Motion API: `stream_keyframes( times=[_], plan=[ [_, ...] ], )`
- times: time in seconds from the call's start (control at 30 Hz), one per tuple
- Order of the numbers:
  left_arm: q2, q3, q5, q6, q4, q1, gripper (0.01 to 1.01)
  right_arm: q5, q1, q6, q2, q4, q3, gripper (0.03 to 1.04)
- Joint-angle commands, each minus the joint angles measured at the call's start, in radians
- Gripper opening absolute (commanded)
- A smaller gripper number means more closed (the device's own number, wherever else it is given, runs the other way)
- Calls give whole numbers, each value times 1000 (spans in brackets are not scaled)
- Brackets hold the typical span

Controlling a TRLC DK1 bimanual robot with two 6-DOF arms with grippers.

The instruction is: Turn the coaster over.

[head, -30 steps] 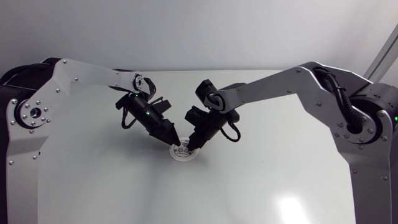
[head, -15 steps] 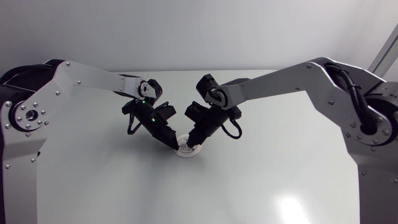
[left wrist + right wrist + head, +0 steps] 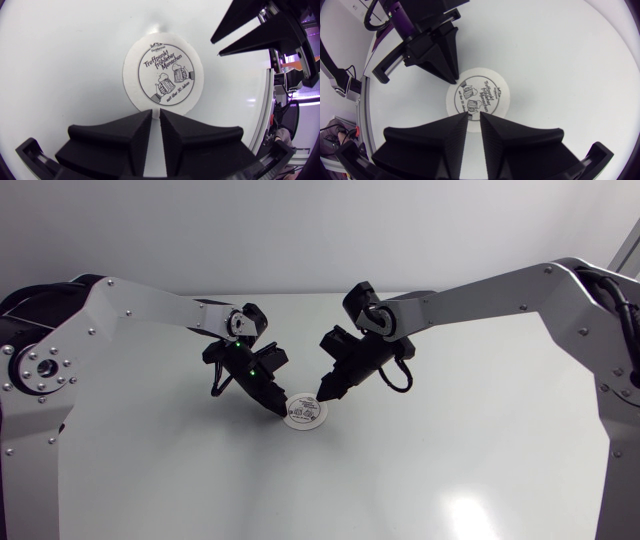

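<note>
The coaster (image 3: 304,416) lay flat near the middle of the worktop (image 3: 450,470). The left pincer (image 3: 279,409) stood at its left edge, and the right pincer (image 3: 323,393) just behind its right edge. The two pincers faced each other across the coaster, which lay just ahead of each.

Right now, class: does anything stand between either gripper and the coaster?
Nothing visible does. The left gripper is at one edge of the coaster and the right gripper is close by its opposite edge, with only bare table around it.
</note>
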Motion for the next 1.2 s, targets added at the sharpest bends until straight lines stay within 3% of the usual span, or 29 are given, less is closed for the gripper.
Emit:
stream_keyframes(
  times=[0.0,0.13,0.37,0.43,0.67,1.17],
  plan=[
    [84,-9,-30,-24,7,-15,143,-13,-22,8,44,-6,-13,433],
    [94,-5,-26,-26,6,-25,143,-71,-63,43,102,-21,32,610],
    [101,8,-18,-31,1,-31,143,-183,-126,106,200,-122,145,656],
    [102,9,-17,-32,1,-34,143,-203,-141,122,211,-142,162,713],
    [101,17,-11,-34,-7,-38,144,-248,-146,134,196,-211,150,725],
    [91,20,8,-34,-13,-49,144,-288,-137,171,190,-224,70,752]
  ],
)
